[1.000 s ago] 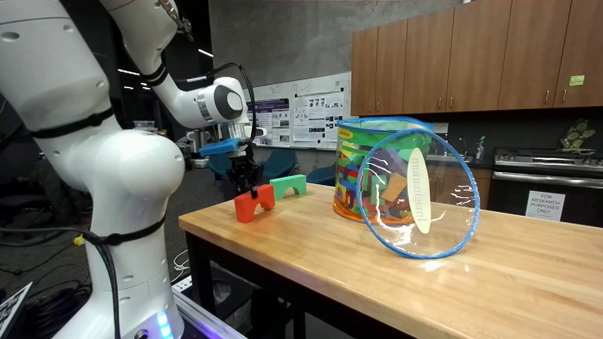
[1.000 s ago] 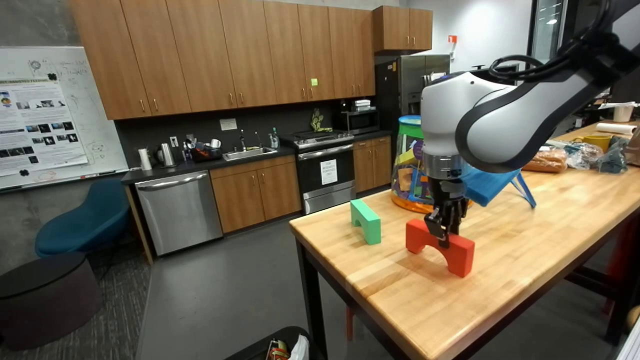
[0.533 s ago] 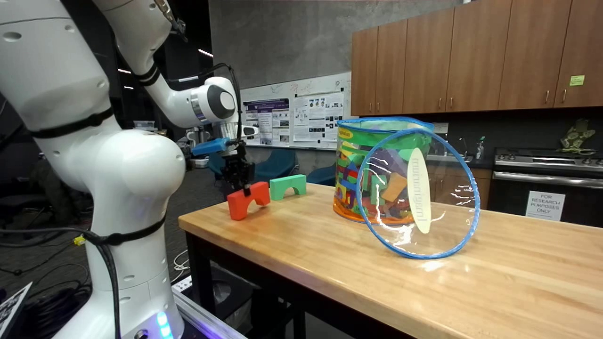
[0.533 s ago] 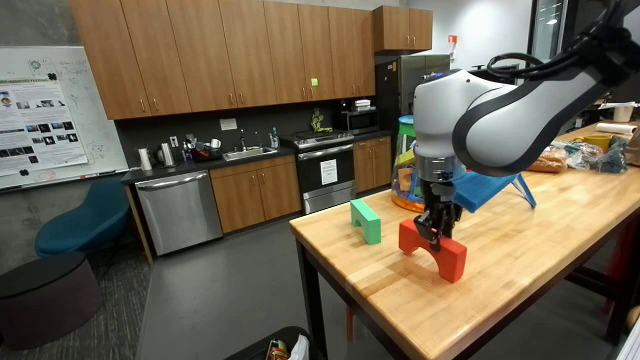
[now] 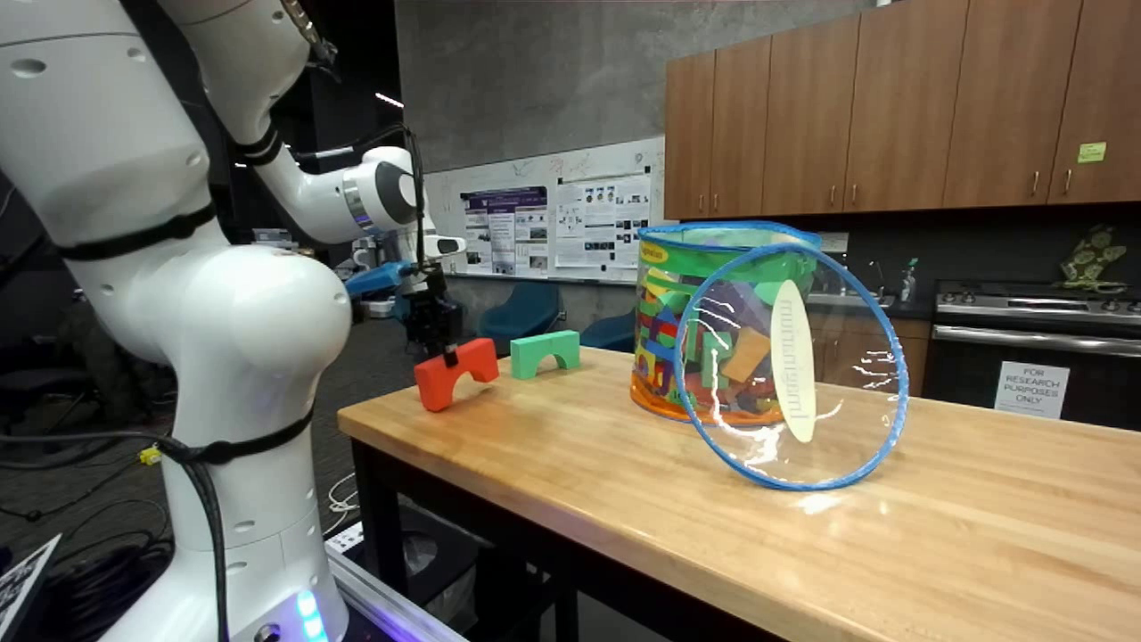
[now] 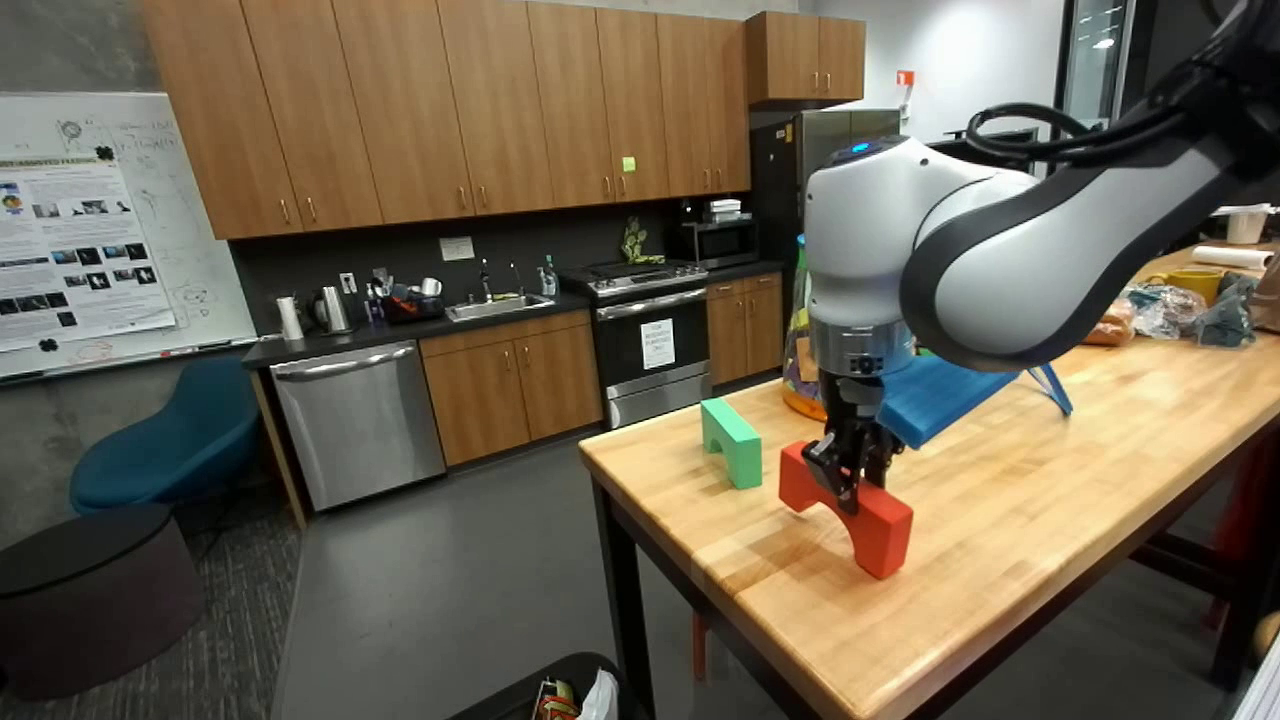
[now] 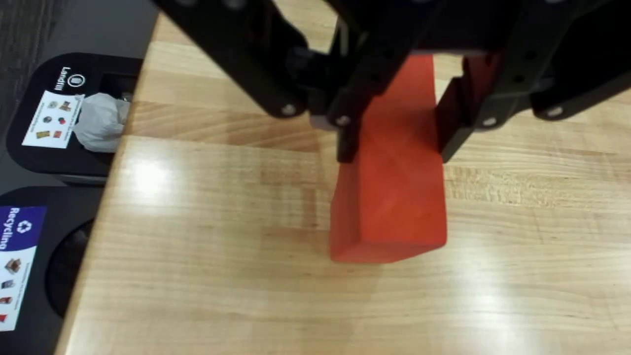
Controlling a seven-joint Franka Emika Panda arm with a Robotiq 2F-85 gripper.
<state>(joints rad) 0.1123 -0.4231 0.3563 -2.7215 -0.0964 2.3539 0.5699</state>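
Seen from left in an exterior view, a white robotic arm (image 5: 245, 312) bends over the end of a wooden table (image 5: 624, 481), its black gripper (image 5: 450, 355) pointed downward. The gripper is clamped on a red arch block (image 5: 474, 358); in the wrist view its two fingers (image 7: 456, 128) press against opposite long sides of the block. The red block is held with its arch facing down, above or on the wood near the table's end; whether its feet touch the surface cannot be told. Just to the right, a green arch block (image 5: 545, 343) of similar shape stands upright on the tabletop, apart from the red one. On the wall behind hang printed posters (image 5: 602, 227), with teal chairs (image 5: 524, 309) below. Farther right stands a clear cylindrical bag (image 5: 686, 267) with a blue rim, a green upper band and an orange base, packed with colored blocks. In front of it a clear round lid (image 5: 792, 361), edged in blue, rests on its rim at a tilt (its oval label, turned sideways, reads "Imaginarium"). At far right, beyond the table, wooden cabinets (image 5: 802, 134) line the upper wall, and a stove (image 5: 1101, 374) bears a paper sign (image 5: 1032, 390) reading "For Research Purposes Only."
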